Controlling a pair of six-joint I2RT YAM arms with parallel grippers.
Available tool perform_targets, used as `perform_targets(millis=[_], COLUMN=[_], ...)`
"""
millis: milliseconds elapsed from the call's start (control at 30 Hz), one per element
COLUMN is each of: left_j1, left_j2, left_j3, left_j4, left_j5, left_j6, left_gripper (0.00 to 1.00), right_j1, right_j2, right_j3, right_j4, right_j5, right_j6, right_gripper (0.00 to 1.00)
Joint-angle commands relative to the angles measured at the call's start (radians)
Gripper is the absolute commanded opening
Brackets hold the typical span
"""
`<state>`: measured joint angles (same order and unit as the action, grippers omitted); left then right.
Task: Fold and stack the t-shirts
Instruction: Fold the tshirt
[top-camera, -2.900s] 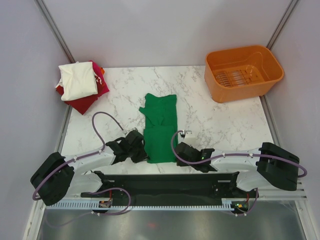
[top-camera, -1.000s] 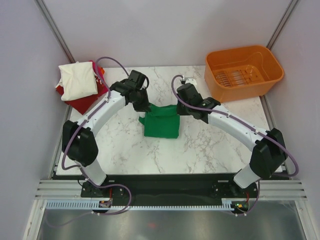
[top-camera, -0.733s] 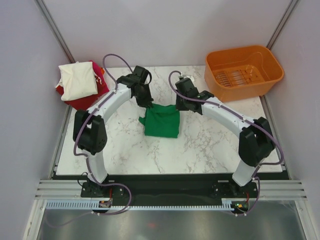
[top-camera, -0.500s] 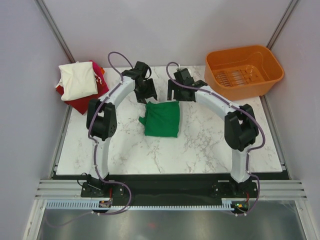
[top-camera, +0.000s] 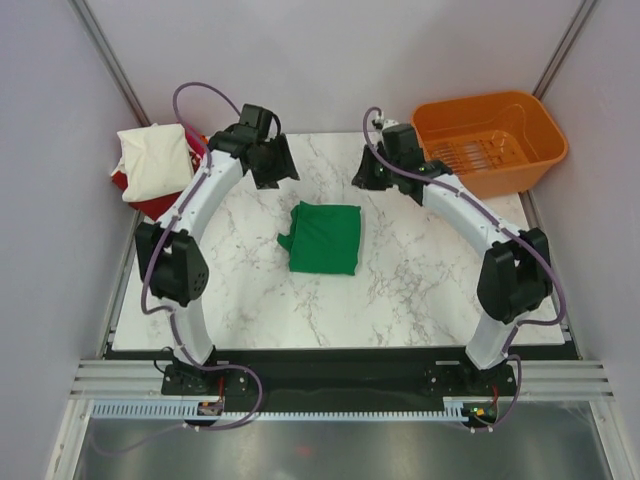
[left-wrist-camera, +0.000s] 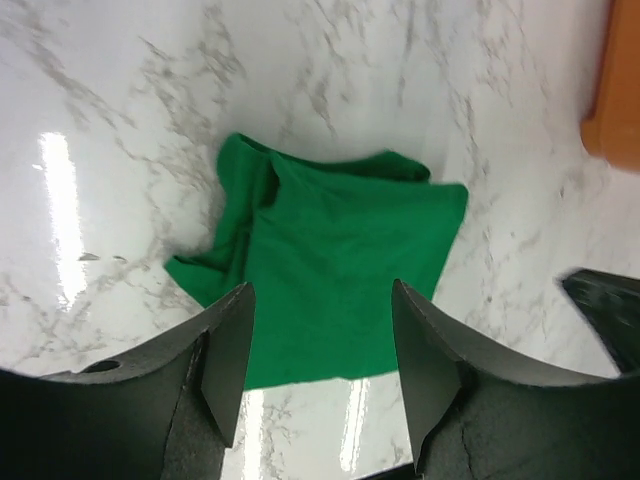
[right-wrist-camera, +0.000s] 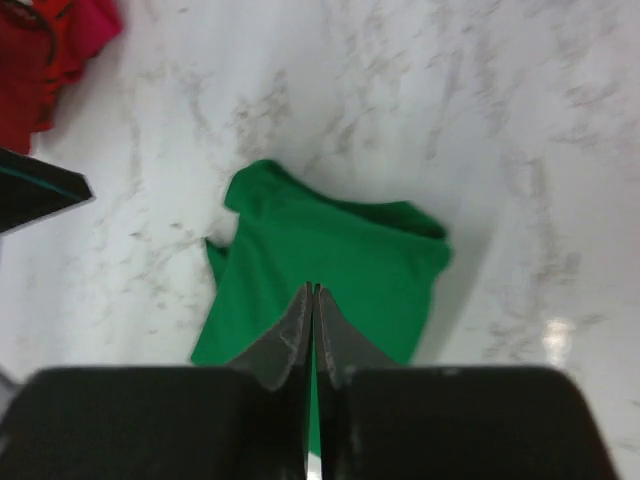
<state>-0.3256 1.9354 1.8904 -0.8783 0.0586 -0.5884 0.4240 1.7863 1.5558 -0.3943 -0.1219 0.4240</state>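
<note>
Top external view: the green tee (top-camera: 323, 238) lies folded in a rough rectangle at the middle of the bench (top-camera: 420, 290), with a bunched sleeve sticking out at its left edge. Its far edge looks fairly straight and the near edge is slightly rounded. Bare marble surrounds it on every side, widest towards the left edge and the right edge.

At the far left corner the cream-white shirt (top-camera: 155, 160) sits on top of the red shirt (top-camera: 150, 203), and that pile hangs over the bench's left edge, close to the grey side wall. The orange basket (top-camera: 450, 185) fills the far right corner, well apart from the tee.

My left gripper (top-camera: 268, 165) hangs above the far part of the bench, between the pile and the tee and nearer the tee. In its wrist view the fingers stand well apart with nothing between them, and the tee is framed below.

My right gripper (top-camera: 372, 172) hangs just beside the basket's left wall, also raised off the marble. Its wrist view shows the fingers pressed together to a thin seam, holding nothing. Neither gripper touches the tee, and the marble between them at the far edge is bare.
</note>
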Motion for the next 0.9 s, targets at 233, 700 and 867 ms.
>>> perform_targets(millis=[233,700,867], left_j1=[-0.107,0.048,0.056], left_j2=[0.091,0.250,0.290], left_j3=[-0.094,-0.134,-0.134], left_j4=[0.237,0.236,0.236], left_j5=[0.319,0.063,0.047], left_j6=[0.102,0.110,0.124], left_gripper=[0.58,0.56,0.56], right_j1=[0.007,0.005,0.004], right_j2=[0.085,0.039,0.053], right_j3=[-0.229,-0.298,-0.350], right_j4=[0.345,0.299,0.331], right_j5=[-0.499,-0.571,-0.601], right_j6=[0.110,0.016,0.018], right_gripper=[0.00,0.00,0.00])
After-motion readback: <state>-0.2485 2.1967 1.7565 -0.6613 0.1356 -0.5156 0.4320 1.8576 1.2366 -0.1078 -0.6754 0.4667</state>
